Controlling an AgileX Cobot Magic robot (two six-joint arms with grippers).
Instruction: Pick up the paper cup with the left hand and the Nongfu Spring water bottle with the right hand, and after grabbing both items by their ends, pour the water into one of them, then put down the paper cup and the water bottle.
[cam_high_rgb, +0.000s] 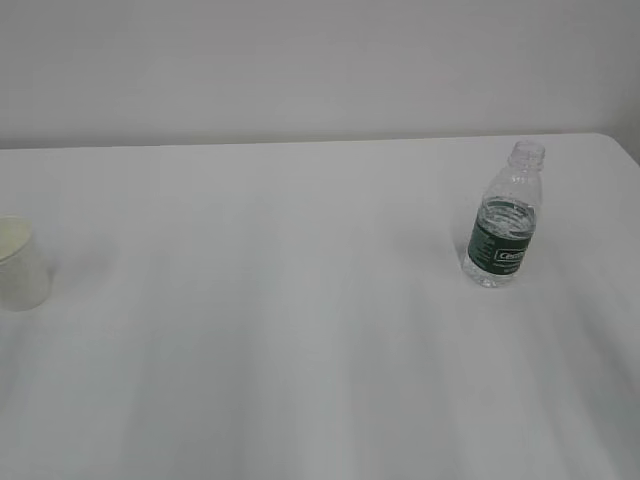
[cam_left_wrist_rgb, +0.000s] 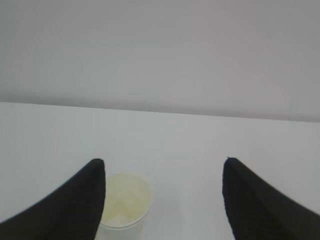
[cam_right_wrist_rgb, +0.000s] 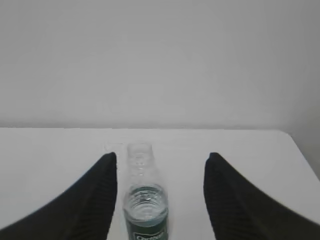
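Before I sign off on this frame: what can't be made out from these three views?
- Paper cup: left side cut by the exterior view's edge; base cut by the bottom edge in the left wrist view.
- Water bottle: label text too blurred to read; bottom cut off in the right wrist view.
- Left tool and right tool: only fingertips show; arms are outside every view.

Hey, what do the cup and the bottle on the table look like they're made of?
The paper cup looks like thin matte white paper: opaque wall, cream inside, rolled rim. The water bottle looks like clear glossy plastic: you see the water through its ribbed wall, and a dark green label band, probably printed film, wraps the middle. The table is plain matte white; its material is unclear.
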